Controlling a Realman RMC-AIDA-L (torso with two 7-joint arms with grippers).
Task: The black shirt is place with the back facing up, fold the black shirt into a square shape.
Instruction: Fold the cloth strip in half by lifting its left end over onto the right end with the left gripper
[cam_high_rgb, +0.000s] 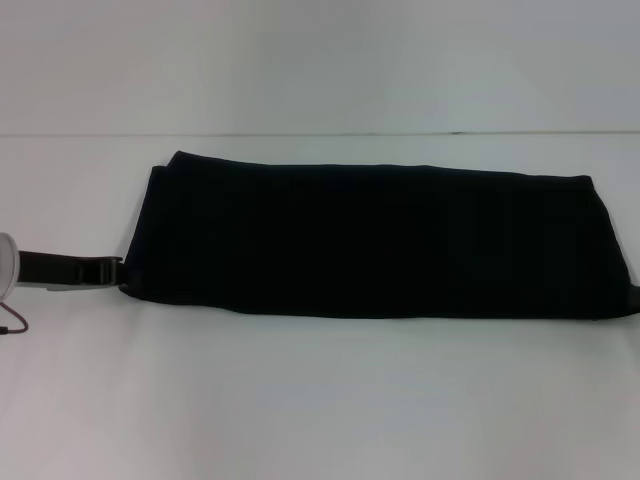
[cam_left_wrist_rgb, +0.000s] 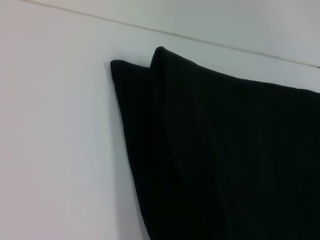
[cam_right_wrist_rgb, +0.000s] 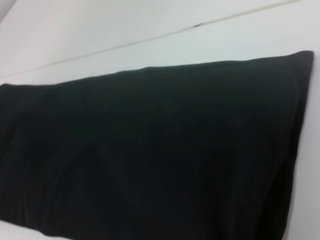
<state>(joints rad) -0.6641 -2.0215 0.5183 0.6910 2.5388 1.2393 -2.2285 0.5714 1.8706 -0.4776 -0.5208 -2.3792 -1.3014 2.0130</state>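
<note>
White table (cam_high_rgb: 300, 400), black shirt (cam_high_rgb: 370, 240) already a long band mid-table; left gripper (cam_high_rgb: 100, 270) at its left end, jaws' state can't tell, right gripper unseen; next, prob. fold ends inward.

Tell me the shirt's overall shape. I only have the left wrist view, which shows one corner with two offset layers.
Observer: In the head view the black shirt is a long band lying across the table, not a square.
Operator: Left gripper?
Observer: The left gripper is low at the band's near left corner.
Operator: Other end offset too?
Observer: In the right wrist view the far right corner looks clean, but with a darker under layer showing along the right edge.
</note>
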